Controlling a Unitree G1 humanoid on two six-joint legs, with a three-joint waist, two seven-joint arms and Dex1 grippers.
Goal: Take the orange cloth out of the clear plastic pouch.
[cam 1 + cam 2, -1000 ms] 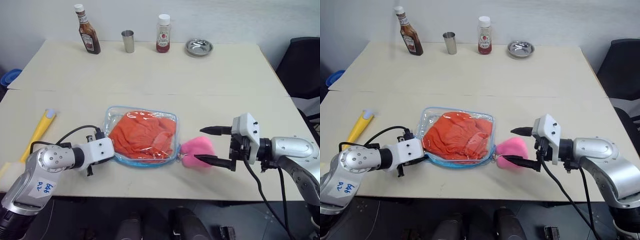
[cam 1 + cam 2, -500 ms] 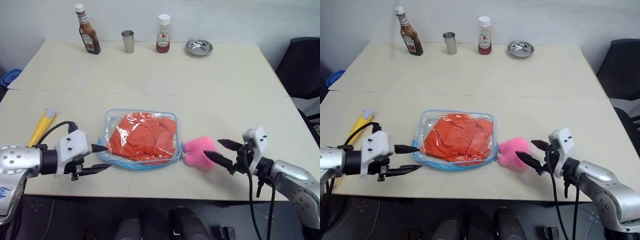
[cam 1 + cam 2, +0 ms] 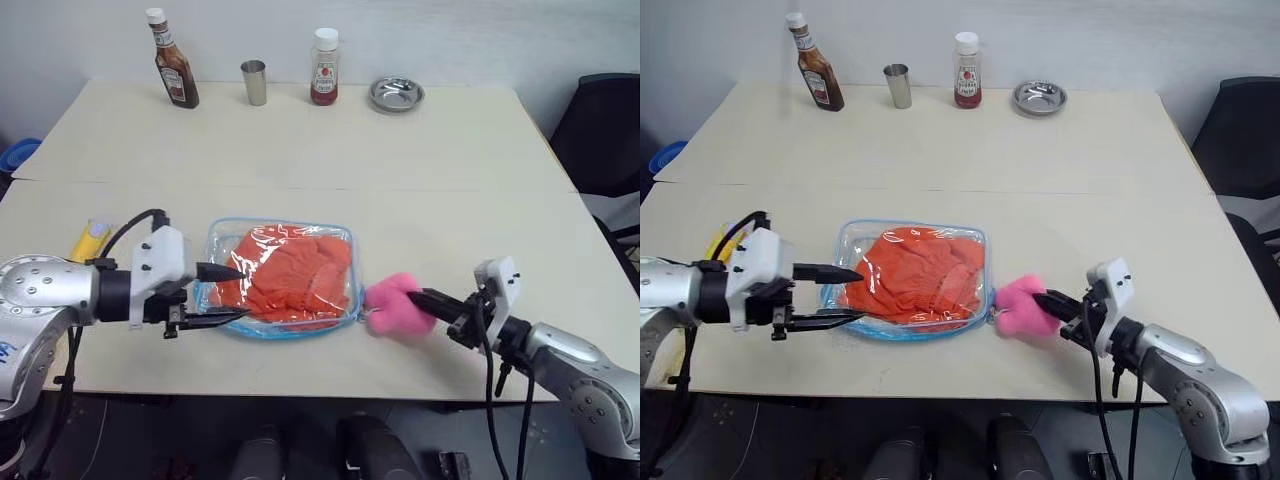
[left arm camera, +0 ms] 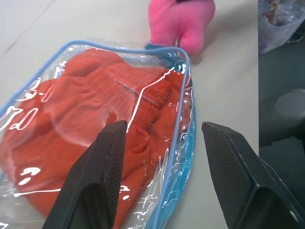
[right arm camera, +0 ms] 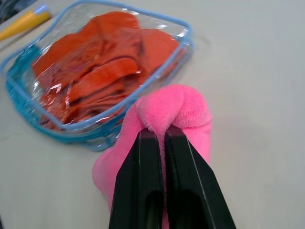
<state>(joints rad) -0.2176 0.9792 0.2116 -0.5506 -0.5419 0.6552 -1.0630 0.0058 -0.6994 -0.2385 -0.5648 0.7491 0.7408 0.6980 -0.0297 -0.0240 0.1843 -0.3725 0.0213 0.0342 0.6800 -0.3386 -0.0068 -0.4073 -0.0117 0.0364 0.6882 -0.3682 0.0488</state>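
The clear plastic pouch [image 3: 345, 240] lies flat near the table's front edge, its blue zipper trim [image 4: 184, 106] running round it. The orange cloth [image 3: 290, 272] sits crumpled inside it. My left gripper [image 3: 238, 292] is open at the pouch's left end, one finger over the plastic and the other by its near edge, with nothing between them. In the left wrist view the fingers [image 4: 102, 171] stand wide apart above the cloth [image 4: 90, 105]. My right gripper [image 3: 418, 298] is shut on the fluffy pink ball [image 3: 395, 303] by the pouch's right corner, pinching its fluff [image 5: 164, 112].
Along the far edge stand a brown sauce bottle [image 3: 172, 62], a metal cup [image 3: 253, 82], a red sauce bottle [image 3: 324, 68] and a metal dish [image 3: 396, 94]. A yellow object [image 3: 90, 238] lies at the left. A black chair [image 3: 605, 130] stands at the right.
My right gripper has closed on the pink ball. My left gripper has risen and moved right, from beside the pouch to over its left end, still open.
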